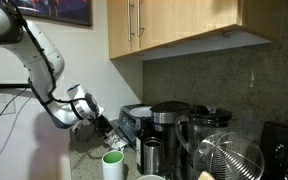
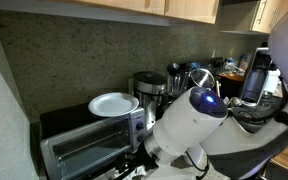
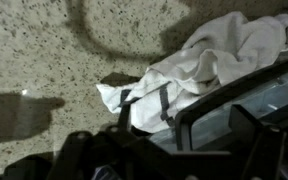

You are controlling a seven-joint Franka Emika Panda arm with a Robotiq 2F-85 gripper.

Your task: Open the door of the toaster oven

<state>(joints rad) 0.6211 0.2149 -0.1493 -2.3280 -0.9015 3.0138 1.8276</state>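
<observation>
1. In an exterior view we see the gripper (image 1: 108, 129) low over the counter. The toaster oven (image 1: 134, 122) stands directly ahead of it, just beyond its tip. The coffee maker (image 1: 168, 128) is farther on, past the oven, and a cup (image 1: 112, 165) sits below the gripper. The fingers are too small and dark here, so we cannot tell whether they are spread or closed.
2. In an exterior view the white arm (image 2: 196, 125) hides the gripper almost entirely. The toaster oven (image 2: 84, 140) sits just beside the arm. Its door (image 2: 79, 158) is lowered open, away from the body, and a white plate (image 2: 114, 103) rests on top.
3. In the wrist view the gripper (image 3: 134, 158) is a dark blur along the bottom edge, and again we cannot tell its state. Just ahead of it a white cloth (image 3: 219, 55) lies crumpled on the speckled counter (image 3: 44, 50). To one side, close by, we see a dark panel with silvery trim, which looks like the door (image 3: 249, 100).
</observation>
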